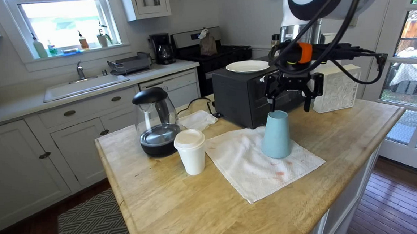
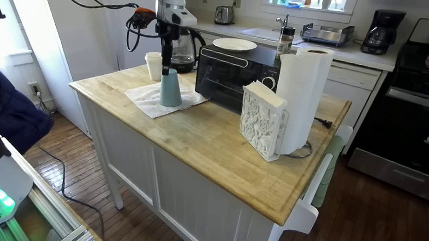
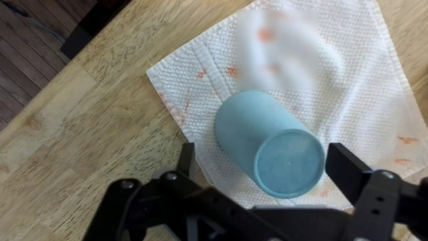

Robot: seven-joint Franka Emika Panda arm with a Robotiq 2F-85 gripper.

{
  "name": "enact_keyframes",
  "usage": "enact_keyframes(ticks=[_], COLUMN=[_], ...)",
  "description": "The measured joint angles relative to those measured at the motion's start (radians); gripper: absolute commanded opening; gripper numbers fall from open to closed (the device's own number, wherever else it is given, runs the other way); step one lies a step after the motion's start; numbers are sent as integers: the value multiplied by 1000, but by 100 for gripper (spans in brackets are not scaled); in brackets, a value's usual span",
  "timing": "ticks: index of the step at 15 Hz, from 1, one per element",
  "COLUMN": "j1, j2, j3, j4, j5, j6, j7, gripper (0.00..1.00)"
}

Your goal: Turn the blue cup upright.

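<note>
Currently the black gripper point(image 1: 289, 106) has its blocky fingertips point(image 3: 347, 170) spread well apart, near the narrow, closed end of the smooth, tapered light-blue tumbler point(image 1: 277, 136), which stands bottom-up on a nubby white towel point(image 1: 238, 162) stained orange-red. Nearby on the pale wooden tabletop point(image 1: 199, 208) stand a lidded white cup point(image 1: 192, 156), a glass kettle point(image 1: 157, 134) and a boxy black toaster oven point(image 1: 232, 97).

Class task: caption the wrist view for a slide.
Open pincer at an upside-down blue cup standing on a white cloth.
</note>
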Motion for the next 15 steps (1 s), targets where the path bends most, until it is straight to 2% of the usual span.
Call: enact_keyframes(ticks=[6, 15], j1=[10, 11], j2=[114, 215], j3=[-9, -30], j4=[115, 226], j5=[12, 55], j6=[-49, -138], j7=[-6, -11], gripper=[100, 97])
